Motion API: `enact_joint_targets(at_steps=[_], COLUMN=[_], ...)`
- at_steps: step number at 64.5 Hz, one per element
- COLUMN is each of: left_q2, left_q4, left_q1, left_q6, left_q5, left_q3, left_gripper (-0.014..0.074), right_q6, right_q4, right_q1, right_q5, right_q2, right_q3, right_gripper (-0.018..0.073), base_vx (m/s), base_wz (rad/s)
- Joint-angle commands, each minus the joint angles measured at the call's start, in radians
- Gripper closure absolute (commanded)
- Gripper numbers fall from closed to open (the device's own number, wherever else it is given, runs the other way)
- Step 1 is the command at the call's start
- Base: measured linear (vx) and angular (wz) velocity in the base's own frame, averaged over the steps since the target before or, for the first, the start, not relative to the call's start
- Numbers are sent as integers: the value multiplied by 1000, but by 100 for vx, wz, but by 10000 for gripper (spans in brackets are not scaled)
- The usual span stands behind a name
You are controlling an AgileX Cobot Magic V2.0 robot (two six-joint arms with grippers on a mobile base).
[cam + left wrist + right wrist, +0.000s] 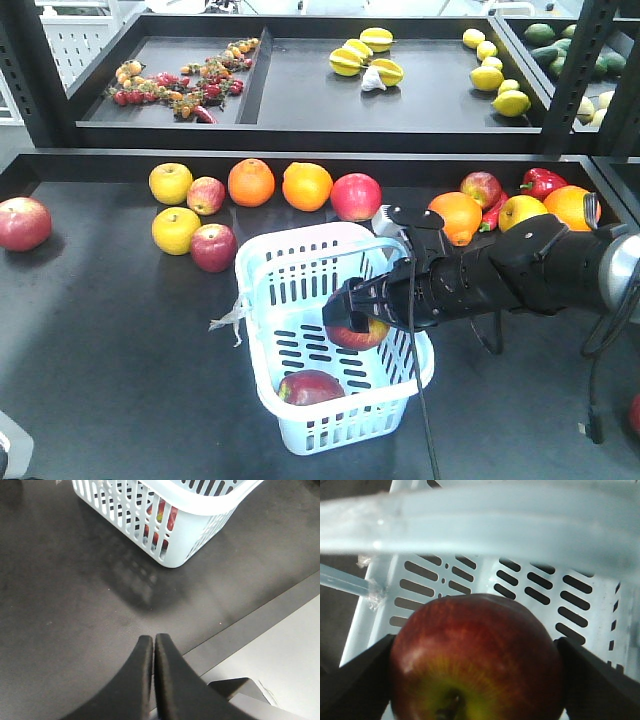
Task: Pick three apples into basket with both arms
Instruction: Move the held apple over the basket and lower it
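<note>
Black tabletop (pixel 110 350), pale basket (pixel 340 425), shelving (pixel 300 110) behind

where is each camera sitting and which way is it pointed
exterior front-facing: high up, looking forward and down on the table and basket; the right arm reaches in, its right gripper holding an apple.
left wrist-mounted: low over the table, looking past the shut left gripper at a basket corner.
right wrist-mounted: over the basket, looking between its fingers at the held apple.
shared: all three show the basket; front and right wrist views share the held apple.
</note>
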Motion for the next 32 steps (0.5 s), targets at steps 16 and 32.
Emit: enact_joint_targets(at_steps=[16,32], left_q2=[-2,-2], left_q4=[-22,-22], left_q1=[-2,-2], left_q6=[-8,-8], left_q5=[-50,-50], left_q3=[-25,-25], left_gripper=[604,604], right_q6=[-6,-4], right_q4=[27,27], right_q1=[-1,-1], right_q5=[24,40], right_q2=[-42,-42], right_q3=[-31,-31], right_gripper=[-30,-20], base_vx=[0,0], base_wz=[0,0])
